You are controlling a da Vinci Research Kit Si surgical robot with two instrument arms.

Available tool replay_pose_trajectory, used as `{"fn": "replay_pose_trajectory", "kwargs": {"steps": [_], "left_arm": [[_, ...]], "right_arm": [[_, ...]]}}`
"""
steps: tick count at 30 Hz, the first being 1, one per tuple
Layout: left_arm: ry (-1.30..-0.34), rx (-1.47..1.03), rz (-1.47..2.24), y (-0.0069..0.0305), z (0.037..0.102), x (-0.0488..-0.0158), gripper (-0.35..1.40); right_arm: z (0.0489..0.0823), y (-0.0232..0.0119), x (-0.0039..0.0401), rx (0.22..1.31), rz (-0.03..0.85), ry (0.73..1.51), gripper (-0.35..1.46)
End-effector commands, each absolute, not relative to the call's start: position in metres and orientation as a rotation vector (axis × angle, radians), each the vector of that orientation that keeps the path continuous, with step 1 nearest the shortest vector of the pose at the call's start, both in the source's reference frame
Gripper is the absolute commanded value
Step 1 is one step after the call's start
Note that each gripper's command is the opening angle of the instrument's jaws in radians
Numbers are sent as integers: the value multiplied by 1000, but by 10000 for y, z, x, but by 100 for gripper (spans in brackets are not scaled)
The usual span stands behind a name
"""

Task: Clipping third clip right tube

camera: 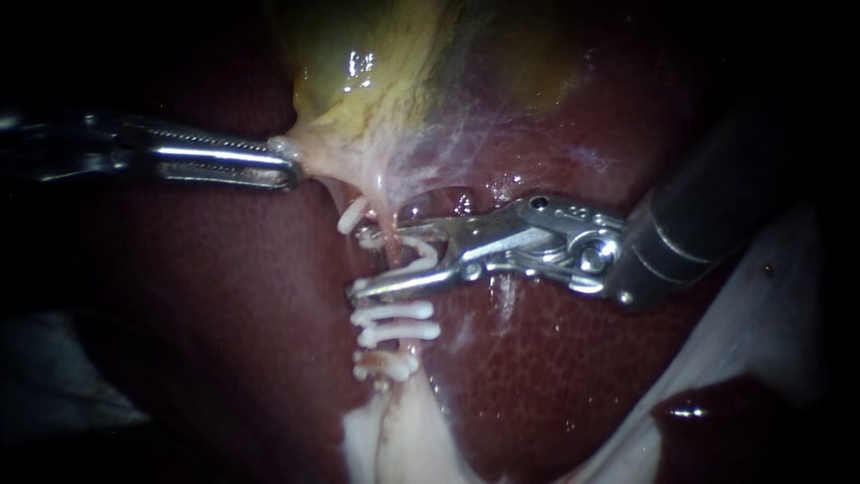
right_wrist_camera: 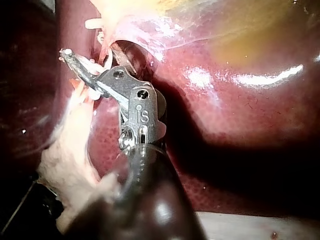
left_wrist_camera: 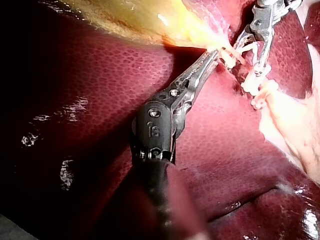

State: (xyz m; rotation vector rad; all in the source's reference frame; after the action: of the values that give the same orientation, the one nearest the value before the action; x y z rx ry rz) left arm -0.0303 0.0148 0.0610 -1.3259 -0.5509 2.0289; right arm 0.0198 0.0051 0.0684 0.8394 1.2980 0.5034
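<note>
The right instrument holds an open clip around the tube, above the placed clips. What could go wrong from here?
The right instrument holds its open clip close to the placed clips; closing here might catch one. The left instrument, jaws shut on the gallbladder, holds the tissue taut; a slip could shift the tube inside the open clip.

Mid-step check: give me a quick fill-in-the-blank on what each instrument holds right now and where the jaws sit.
1. The left instrument has its jaws shut on tissue of the ____.
2. The right instrument holds a white ____ between its jaws.
3. Those jaws straddle the ____, right beside the applied clips.

Missing words: gallbladder; clip; tube.
</note>
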Motion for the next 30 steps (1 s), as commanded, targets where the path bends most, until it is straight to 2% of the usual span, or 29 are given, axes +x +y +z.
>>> {"fn": "replay_pose_trajectory", "kwargs": {"steps": [1, 8, 14, 19, 22, 25, 30], "left_arm": [[-550, -1326, 2029, 148, 610, -303, -35], [-550, -1325, 2029, 148, 610, -304, -35], [-550, -1326, 2029, 148, 610, -304, -35], [-550, -1326, 2029, 148, 610, -304, -35], [-550, -1325, 2029, 148, 610, -304, -35], [-550, -1325, 2029, 148, 610, -304, -35], [-550, -1325, 2028, 148, 610, -305, -35]], "right_arm": [[682, 52, 200, 849, 507, 1307, 49], [665, 56, 204, 888, 521, 1361, 49], [636, 64, 196, 906, 527, 1370, 46], [629, 65, 192, 911, 527, 1371, 38], [629, 65, 190, 913, 526, 1371, 24], [628, 65, 185, 928, 538, 1364, -5], [626, 66, 183, 942, 551, 1357, -32]]}}
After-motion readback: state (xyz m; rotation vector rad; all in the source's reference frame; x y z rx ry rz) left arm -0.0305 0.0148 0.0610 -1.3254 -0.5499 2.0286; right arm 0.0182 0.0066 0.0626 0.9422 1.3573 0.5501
